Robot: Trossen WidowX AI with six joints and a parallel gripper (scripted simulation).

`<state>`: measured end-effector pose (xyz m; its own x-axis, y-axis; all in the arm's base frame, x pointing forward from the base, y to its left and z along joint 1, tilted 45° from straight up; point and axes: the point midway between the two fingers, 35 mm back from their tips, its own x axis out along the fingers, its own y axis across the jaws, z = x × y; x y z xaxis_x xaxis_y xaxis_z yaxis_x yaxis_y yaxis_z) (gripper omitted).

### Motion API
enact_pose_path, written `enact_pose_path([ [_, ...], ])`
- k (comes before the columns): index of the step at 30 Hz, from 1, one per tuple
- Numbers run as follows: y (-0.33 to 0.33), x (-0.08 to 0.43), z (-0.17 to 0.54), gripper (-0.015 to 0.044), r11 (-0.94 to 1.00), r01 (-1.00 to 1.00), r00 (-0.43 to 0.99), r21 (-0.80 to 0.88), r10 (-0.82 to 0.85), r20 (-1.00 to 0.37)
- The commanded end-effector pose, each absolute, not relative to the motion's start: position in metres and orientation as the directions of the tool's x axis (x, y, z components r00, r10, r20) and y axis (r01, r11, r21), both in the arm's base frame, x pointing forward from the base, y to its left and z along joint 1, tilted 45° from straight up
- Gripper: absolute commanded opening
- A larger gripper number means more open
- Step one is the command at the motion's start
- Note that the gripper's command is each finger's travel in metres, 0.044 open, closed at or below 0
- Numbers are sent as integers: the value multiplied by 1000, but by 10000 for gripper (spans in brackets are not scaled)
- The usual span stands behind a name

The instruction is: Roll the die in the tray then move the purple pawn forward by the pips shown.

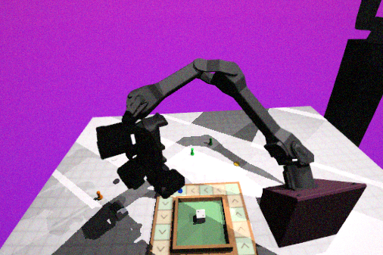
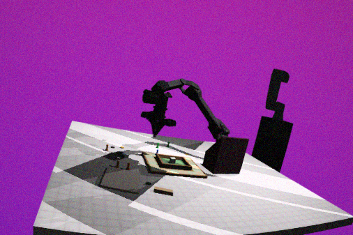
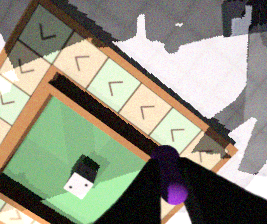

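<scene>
My gripper (image 2: 154, 135) (image 3: 167, 166) is shut on the purple pawn (image 3: 177, 193), which is held in the air above the board (image 1: 163, 216) (image 3: 114, 85). In the top view the fingertips and pawn are hidden behind the gripper body. The white die (image 1: 200, 213) (image 2: 172, 160) (image 3: 79, 185) lies on the green floor of the wooden-rimmed tray (image 1: 228, 222) (image 3: 25, 129). Its upper face shows two pips in the wrist view. Arrow squares run around the tray.
The pawn (image 1: 180, 191) (image 2: 157, 151) in my gripper is above the board's far side. Green pawns (image 1: 192, 152) (image 1: 210, 141) and a yellow piece (image 1: 236, 164) are beyond it. An orange pawn (image 1: 99, 195) is left. A wooden block (image 2: 163, 191) lies near the board; the arm's base block (image 1: 314, 209) is right.
</scene>
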<state>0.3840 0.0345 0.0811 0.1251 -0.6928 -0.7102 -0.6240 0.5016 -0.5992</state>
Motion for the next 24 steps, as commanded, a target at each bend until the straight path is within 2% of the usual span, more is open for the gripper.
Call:
enact_pose_path([
  [1,37,386,73,0,509,-619,119,-598,-692,-712],
  [14,48,392,-29,0,510,-618,120,-598,-691,-713],
  [24,31,395,-52,0,509,-618,120,-599,-692,-712],
])
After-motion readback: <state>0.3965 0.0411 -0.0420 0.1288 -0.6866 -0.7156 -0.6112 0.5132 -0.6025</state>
